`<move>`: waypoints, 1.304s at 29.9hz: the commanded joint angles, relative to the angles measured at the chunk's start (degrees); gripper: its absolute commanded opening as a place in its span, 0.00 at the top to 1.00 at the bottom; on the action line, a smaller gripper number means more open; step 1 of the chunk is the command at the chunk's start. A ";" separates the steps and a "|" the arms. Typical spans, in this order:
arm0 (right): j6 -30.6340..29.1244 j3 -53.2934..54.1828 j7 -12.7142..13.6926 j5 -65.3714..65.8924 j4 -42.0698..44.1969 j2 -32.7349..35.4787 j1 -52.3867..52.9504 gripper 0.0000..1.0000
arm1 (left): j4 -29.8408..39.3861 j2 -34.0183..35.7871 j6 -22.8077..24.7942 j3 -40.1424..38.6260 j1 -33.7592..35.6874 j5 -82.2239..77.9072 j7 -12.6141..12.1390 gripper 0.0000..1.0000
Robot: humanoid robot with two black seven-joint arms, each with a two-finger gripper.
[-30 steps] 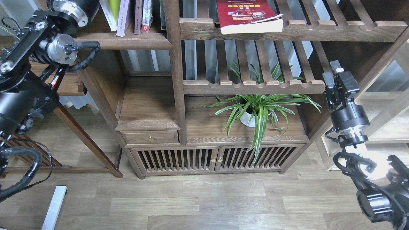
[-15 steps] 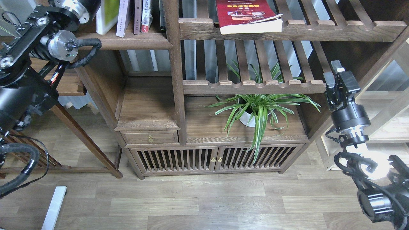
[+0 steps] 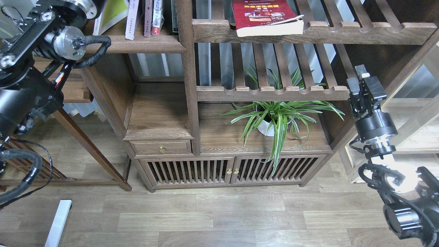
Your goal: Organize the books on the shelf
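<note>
Standing on a pale plank floor, the dark-brown shelf at upper left carries the leaning yellow-green book and the lavender-white book, while the dark-red book lies flat on the slatted rack above a potted plant. The left arm reaches up toward the shelf and its gripper is outside the view. The right gripper points forward, about level, near the cabinet's right side, away from the books, its fingers a little apart and empty.

Spider plant fills the lower right bay; bay above the drawer open; dark-red book overhangs the slatted rack.
</note>
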State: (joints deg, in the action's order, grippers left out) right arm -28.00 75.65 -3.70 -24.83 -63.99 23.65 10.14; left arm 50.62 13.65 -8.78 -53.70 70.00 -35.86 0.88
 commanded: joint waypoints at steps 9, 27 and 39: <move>0.00 -0.06 0.01 -0.04 0.00 0.08 0.06 0.35 | 0.27 0.15 -0.01 -0.97 4.35 0.00 -0.01 0.41; 0.00 3.98 0.01 -0.74 -0.35 1.14 0.67 0.30 | 11.86 4.10 2.62 -2.73 2.69 7.55 0.69 0.03; 0.00 4.42 0.18 -1.54 -2.72 1.40 0.41 0.21 | 15.20 5.85 28.27 -5.98 1.90 18.18 2.10 0.01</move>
State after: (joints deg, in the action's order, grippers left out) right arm -28.00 80.45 -3.58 -26.29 -66.36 25.01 10.61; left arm 64.87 18.27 14.08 -59.14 72.34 -20.19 3.15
